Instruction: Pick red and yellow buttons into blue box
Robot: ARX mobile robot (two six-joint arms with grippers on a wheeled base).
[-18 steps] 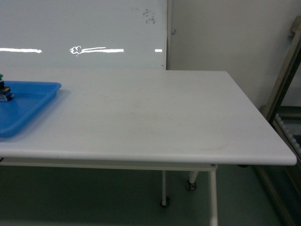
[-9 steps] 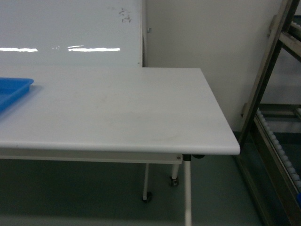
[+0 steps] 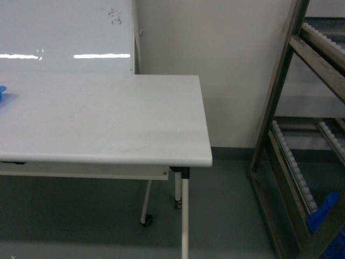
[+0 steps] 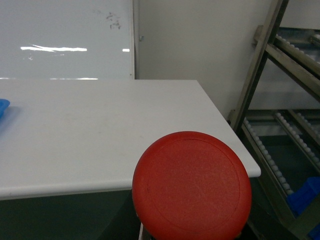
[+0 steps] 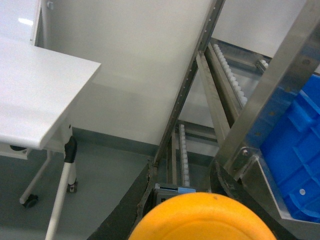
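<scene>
Left claw: we cannot see the fingers in any view; the red button (image 4: 191, 186) fills the bottom of the left wrist view, cap toward the lens, so we judge it carried in that claw, though how wide the claw stands we cannot tell.
Right claw: likewise hidden; the yellow button (image 5: 203, 218) sits at the bottom edge of the right wrist view, and we judge it held there, the opening again not shown.
Step in hand: we take this for the carry, both buttons aboard and the base facing the corner of the white table (image 3: 102, 124) and the metal rack (image 3: 280, 91) beside it.
Blue box: in the right wrist view the blue box (image 5: 295, 150) rests on the rack's roller shelf, behind a steel upright and near the yellow cap; in the head view only a blue corner shows low at the right.
Next move: we would need to close on the rack, bring each claw over the box's open top clear of the uprights, and release.
Button looks: red cap round, matte and faintly domed; yellow one orange-yellow and smooth; their bodies are out of sight.
Further out: a sliver of blue tray (image 3: 2, 91) lies at the table's left edge.
</scene>
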